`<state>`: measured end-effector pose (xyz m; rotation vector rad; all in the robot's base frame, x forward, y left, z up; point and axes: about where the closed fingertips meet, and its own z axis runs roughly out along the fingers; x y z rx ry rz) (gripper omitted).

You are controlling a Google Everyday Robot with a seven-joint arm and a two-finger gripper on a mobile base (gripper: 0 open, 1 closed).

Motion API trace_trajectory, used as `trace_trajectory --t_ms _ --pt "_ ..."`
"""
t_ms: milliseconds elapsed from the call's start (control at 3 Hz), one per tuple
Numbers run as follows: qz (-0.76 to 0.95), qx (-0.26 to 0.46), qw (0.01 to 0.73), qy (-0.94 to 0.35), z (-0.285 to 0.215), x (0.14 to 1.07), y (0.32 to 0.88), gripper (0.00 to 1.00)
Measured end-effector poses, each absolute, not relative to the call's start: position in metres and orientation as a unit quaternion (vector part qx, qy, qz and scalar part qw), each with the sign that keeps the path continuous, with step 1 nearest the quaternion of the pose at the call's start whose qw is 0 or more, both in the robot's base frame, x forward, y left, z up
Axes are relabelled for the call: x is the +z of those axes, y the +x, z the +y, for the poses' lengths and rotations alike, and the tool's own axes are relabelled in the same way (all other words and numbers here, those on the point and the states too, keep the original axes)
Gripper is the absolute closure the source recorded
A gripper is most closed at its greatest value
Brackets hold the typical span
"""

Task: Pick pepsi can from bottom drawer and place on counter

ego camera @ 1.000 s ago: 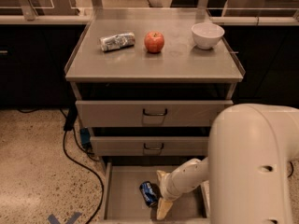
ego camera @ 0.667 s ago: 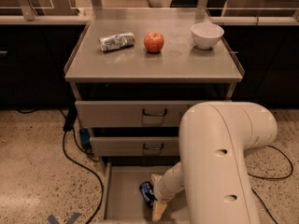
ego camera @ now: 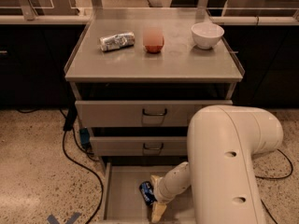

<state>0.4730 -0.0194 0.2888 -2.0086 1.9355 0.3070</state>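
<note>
Camera view, looking down at the cabinet front.

Gripper [ego camera: 155, 198] low inside the bottom drawer [ego camera: 122, 197], at the end of the bulky pale arm [ego camera: 233, 162]. Spread, it seems: one tan finger [ego camera: 158, 212] toward the drawer's front, the other toward its back, nothing pinched yet. Pepsi can [ego camera: 147, 192] lying on its side on the drawer floor, near the middle, touching or just beside the gripper on the left. Cannot tell which, nor whether seated fully inside the spread.

Step in hand, by judgement: closing on the can. Best done by straddling the round body rather than the silver ends and pushing in deep before squeezing. Otherwise, risk of nudging it into a roll across the bare floor. Then a firm pinch and a straight lift.

Edges: middle drawer front [ego camera: 153, 147] overhanging the rear of the open drawer, so worth drawing forward before rising. Left side wall well apart from the can.

Up on the counter [ego camera: 187, 66]: silver-white can [ego camera: 117, 41], apple [ego camera: 153, 40] and bowl [ego camera: 207, 34] ranged toward the back. Open surface along the front, with a thin rim to clear on the way in.
</note>
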Motion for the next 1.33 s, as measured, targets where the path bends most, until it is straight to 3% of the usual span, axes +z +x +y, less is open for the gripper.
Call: trace_trajectory --t_ms 1333 --pt "0.664 0.136 0.177 -0.714 0.002 0.213 0.506 0.00"
